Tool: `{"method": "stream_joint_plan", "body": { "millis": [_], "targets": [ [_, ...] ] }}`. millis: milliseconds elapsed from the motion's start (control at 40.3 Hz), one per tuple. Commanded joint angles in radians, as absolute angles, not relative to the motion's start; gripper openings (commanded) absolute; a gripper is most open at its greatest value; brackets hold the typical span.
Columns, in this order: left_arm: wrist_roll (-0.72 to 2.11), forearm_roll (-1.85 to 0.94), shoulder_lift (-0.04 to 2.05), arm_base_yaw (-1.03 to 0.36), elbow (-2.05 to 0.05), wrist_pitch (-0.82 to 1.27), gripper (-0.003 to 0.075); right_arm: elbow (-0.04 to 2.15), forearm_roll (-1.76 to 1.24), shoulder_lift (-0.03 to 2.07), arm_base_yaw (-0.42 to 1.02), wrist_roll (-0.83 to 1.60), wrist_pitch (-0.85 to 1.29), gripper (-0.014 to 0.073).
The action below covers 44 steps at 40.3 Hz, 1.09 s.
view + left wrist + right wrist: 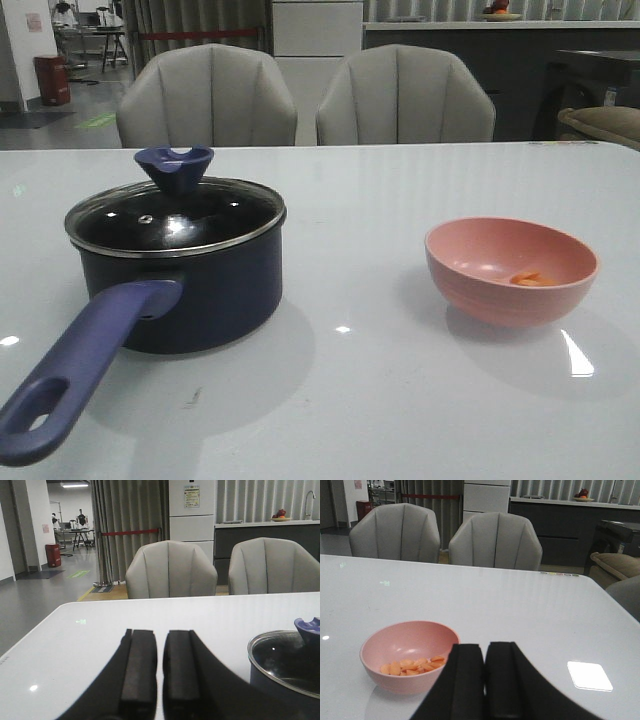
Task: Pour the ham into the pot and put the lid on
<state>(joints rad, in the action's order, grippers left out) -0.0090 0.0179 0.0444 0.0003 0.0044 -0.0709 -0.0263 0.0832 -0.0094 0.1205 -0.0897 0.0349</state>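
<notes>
Nothing is done yet: the ham (412, 666) sits in the pink bowl (510, 270), the lid (175, 215) covers the pot (190, 290), and the left hand (159, 680) and right hand (484, 682) are closed and empty.

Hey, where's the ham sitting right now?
The ham lies in the bottom of the pink bowl, on the right side of the table in the front view, well apart from the lidded pot on the left.
</notes>
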Motion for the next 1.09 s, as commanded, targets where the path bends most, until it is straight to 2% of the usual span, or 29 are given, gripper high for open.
{"method": "stream_joint_plan", "body": {
  "millis": [0, 843, 1067],
  "targets": [
    [-0.010, 0.010, 0.056, 0.001, 0.025, -0.150, 0.0133, -0.022, 0.097, -0.030, 0.115, -0.085, -0.055, 0.0150],
    [-0.010, 0.010, 0.056, 0.001, 0.025, -0.162, 0.0133, -0.022, 0.097, -0.030, 0.115, -0.085, -0.055, 0.0150],
    [-0.010, 0.015, 0.056, 0.001, 0.003, -0.451, 0.0133, -0.022, 0.097, -0.030, 0.115, -0.085, -0.055, 0.0150]
  ]
}}
